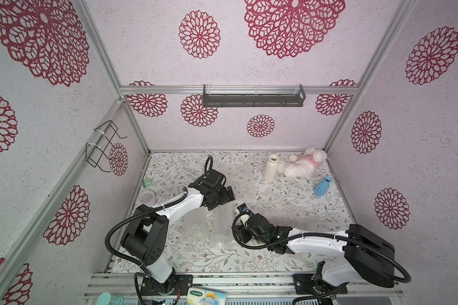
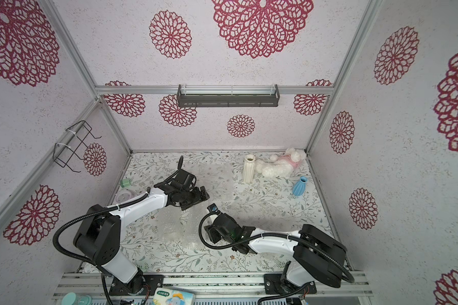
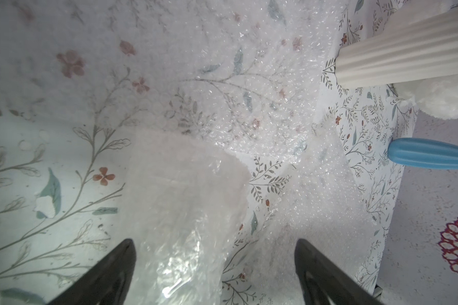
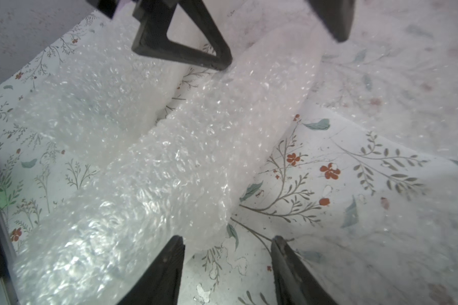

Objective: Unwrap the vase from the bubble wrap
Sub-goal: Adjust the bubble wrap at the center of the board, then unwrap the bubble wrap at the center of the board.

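Note:
Two rolled bundles of bubble wrap lie side by side mid-table, one (image 1: 196, 227) beside the other (image 1: 222, 232). What they hold is blurred, so I cannot make out a wrapped vase. My left gripper (image 1: 224, 196) (image 3: 214, 250) stands open at the far end of a bundle (image 3: 185, 190), which lies between its fingers with a gap on one side. My right gripper (image 1: 237, 229) (image 4: 228, 241) is open over bare table, one finger right against the long roll (image 4: 196, 158). A white ribbed vase (image 1: 271, 169) and a blue vase (image 1: 323, 186) stand bare.
Flat bubble wrap sheets (image 1: 236, 179) (image 1: 283, 203) cover the table behind the grippers. A white plush toy (image 1: 304, 163) lies at the back right. A green cube (image 1: 146, 182) and a pale round object (image 1: 147, 197) sit at the left edge. Walls enclose three sides.

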### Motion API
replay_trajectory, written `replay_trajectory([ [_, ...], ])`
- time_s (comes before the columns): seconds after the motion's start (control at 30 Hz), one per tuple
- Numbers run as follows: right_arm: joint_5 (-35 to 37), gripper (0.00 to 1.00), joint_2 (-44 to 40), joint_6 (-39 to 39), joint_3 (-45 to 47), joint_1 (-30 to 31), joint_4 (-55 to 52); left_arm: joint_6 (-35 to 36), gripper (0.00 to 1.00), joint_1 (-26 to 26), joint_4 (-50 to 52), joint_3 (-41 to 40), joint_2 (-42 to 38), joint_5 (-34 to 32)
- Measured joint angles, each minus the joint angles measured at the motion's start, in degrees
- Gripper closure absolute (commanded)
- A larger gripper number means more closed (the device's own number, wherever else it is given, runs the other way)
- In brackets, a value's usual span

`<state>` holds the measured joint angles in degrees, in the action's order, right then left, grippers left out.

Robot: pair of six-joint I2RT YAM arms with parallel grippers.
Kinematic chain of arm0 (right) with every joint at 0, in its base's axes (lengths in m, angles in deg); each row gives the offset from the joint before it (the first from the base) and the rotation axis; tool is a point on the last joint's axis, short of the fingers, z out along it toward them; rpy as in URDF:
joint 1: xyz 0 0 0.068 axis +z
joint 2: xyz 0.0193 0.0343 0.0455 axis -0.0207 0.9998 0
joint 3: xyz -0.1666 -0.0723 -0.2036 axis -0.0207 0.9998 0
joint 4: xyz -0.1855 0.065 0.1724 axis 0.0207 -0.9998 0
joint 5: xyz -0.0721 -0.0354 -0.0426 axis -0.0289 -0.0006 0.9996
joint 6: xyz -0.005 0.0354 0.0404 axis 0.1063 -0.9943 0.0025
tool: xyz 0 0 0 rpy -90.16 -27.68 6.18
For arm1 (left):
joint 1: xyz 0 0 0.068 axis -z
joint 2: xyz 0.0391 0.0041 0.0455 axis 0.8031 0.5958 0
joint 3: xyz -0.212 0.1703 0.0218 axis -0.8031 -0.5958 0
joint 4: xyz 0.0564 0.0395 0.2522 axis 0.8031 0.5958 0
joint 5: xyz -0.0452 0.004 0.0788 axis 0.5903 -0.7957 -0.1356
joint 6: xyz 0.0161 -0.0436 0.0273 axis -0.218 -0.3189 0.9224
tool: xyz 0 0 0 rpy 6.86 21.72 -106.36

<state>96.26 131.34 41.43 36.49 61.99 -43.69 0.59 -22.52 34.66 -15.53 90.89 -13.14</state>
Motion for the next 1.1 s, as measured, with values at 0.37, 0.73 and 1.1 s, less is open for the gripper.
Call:
replay_trajectory([
  [0.37,4.5,0.46,-4.35,-1.49,0.11,-0.02,0.37,2.97,0.03,-0.55,4.0,0.57,-6.19,-0.44],
  [0.73,7.56,0.47,0.07,-3.02,-5.68,2.43,-3.37,7.63,0.03,-10.62,9.33,-0.46,-16.72,1.77],
  [1.1,14.78,0.53,10.84,-4.76,-24.74,11.89,-18.29,13.31,0.03,-16.72,15.02,2.03,-22.95,7.32],
])
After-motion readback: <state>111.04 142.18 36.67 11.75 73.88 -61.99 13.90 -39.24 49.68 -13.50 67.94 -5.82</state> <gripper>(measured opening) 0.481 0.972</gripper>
